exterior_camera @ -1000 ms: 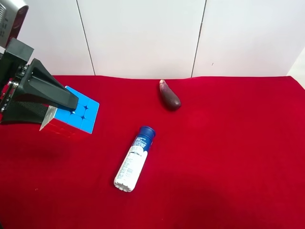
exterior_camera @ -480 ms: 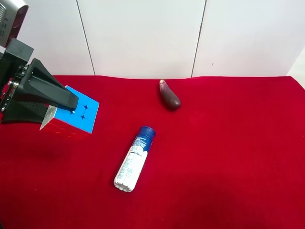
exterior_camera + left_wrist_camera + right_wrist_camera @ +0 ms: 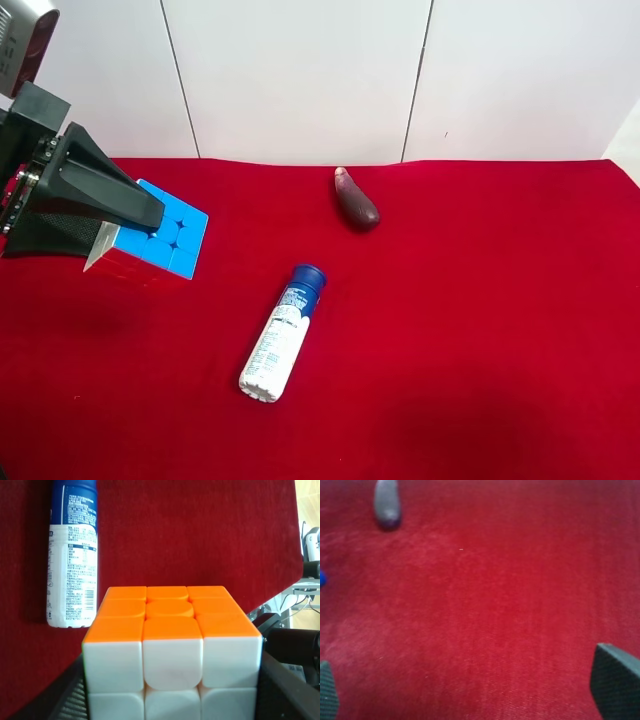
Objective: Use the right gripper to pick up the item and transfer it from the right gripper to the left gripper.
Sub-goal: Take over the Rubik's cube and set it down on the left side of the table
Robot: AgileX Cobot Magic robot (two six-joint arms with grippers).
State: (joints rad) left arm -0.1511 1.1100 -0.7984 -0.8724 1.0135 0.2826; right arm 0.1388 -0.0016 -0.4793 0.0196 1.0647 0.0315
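Note:
The item, a puzzle cube (image 3: 165, 240) with a blue face up, hangs well above the red cloth at the exterior high view's left. My left gripper (image 3: 137, 236) is shut on it, its long black wedge fingers clamping opposite sides. In the left wrist view the cube (image 3: 172, 650) fills the lower middle of the frame with orange and white tiles, a dark finger (image 3: 70, 702) on either side. My right gripper (image 3: 472, 685) stands open over bare red cloth with nothing between its fingertips (image 3: 617, 680). It does not show in the exterior high view.
A white blue-capped bottle (image 3: 282, 332) lies on its side mid-cloth, also in the left wrist view as the bottle (image 3: 72, 555). A dark purple eggplant (image 3: 355, 200) lies near the back wall; the right wrist view shows the eggplant (image 3: 386, 502). Red cloth (image 3: 480, 330) covers the table.

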